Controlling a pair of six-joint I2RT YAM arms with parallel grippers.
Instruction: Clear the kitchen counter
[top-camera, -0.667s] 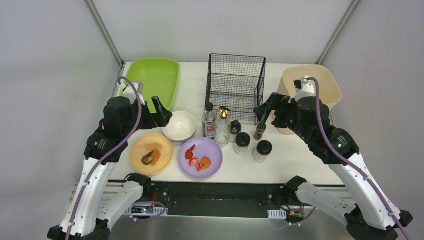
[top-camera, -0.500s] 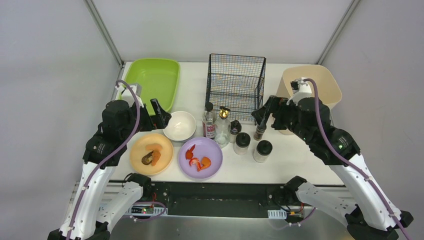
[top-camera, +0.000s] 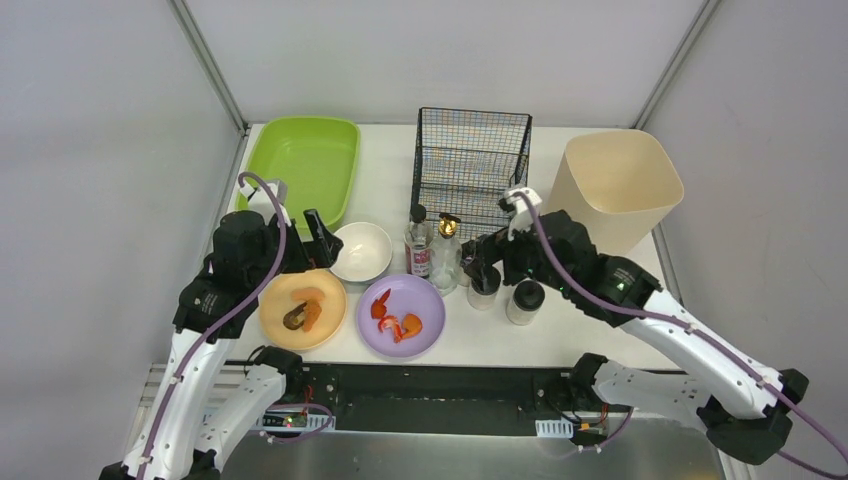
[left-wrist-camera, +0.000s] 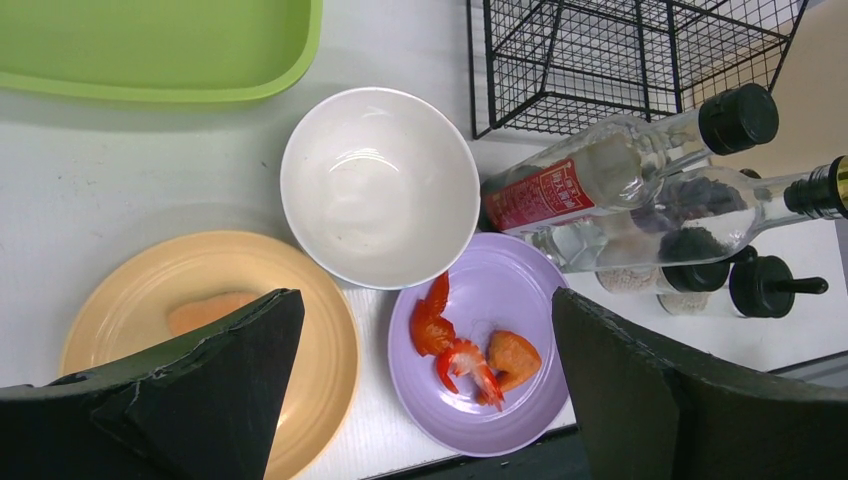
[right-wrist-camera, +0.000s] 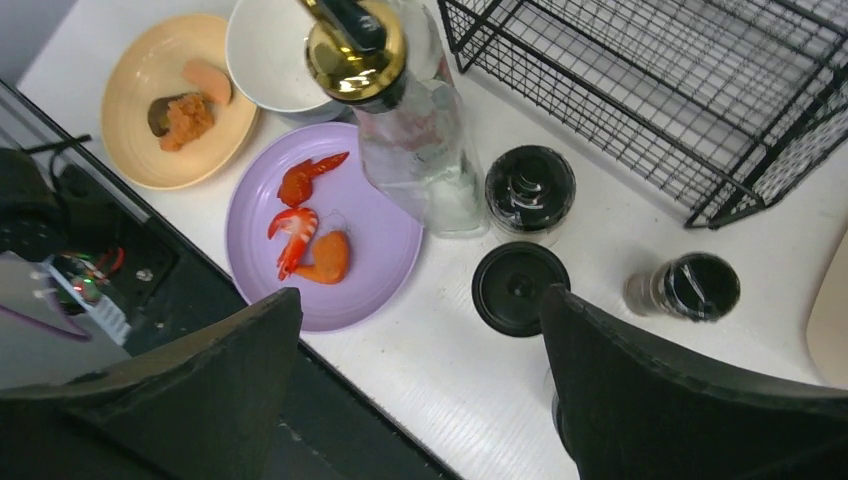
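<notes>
White laminate, the kitchen counter lies under both arms and is crowded across its middle. Nothing appears to have left it, so the clearing is, by my reckoning, barely begun.

The main change is on the right. The right gripper has swung away from the beige bin and now hangs over the condiment cluster, its fingers spread wide and holding nothing. A black-lidded jar sits just inside its right finger, a second jar lies beyond that, and the gold-capped bottle stands straight ahead. The small grinder stands off to its right. That looks like lining up on a jar or a bottle.

The left gripper has drawn slightly nearer the bases, likewise wide and empty. The white bowl is ahead of it, between the finger lines. The orange plate lies under its left finger and the purple plate towards its right.

Room is tight. The wire basket rises just beyond the right gripper, and the bottles stand close enough to be knocked on a descent. Bare counter opens to its right, towards the bin. For the left gripper, the green tray lies open ahead past the bowl. The counter's front edge runs near behind both.
</notes>
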